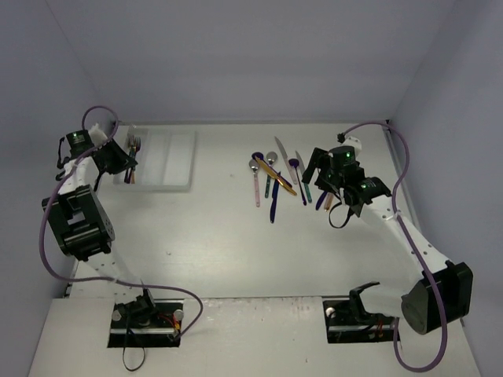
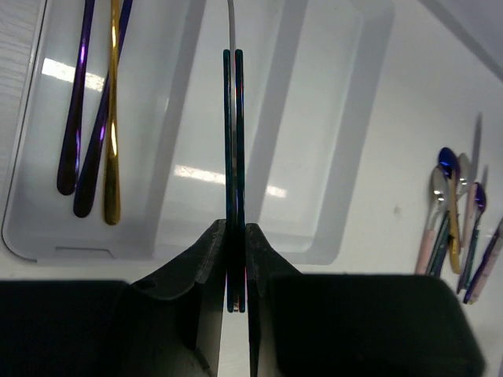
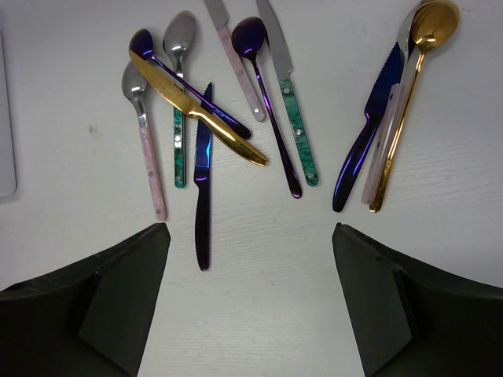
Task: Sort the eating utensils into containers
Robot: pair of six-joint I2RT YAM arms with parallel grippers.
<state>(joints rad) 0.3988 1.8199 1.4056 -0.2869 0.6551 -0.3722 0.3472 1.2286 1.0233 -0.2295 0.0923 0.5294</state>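
My left gripper (image 2: 235,228) is shut on a slim dark teal-handled utensil (image 2: 233,141), seen edge-on, and holds it above the white tray (image 2: 330,251). The tray's left compartment holds two purple utensils (image 2: 75,118) and a gold one (image 2: 114,118). In the top view this gripper (image 1: 118,157) is at the tray's (image 1: 177,157) left end. My right gripper (image 3: 250,236) is open and empty above bare table, just short of the utensil pile: a gold knife (image 3: 200,118), a dark blue knife (image 3: 203,181), a pink-handled spoon (image 3: 145,149) and a purple spoon (image 3: 267,110). The pile (image 1: 275,177) lies left of this gripper (image 1: 324,177).
A blue serrated knife (image 3: 361,149), a gold spoon (image 3: 405,110) and a pink handle (image 3: 387,141) lie apart at the pile's right. A teal-handled knife (image 3: 295,118) and a teal-handled spoon (image 3: 179,118) are in the pile. Walls close the table at the back and sides.
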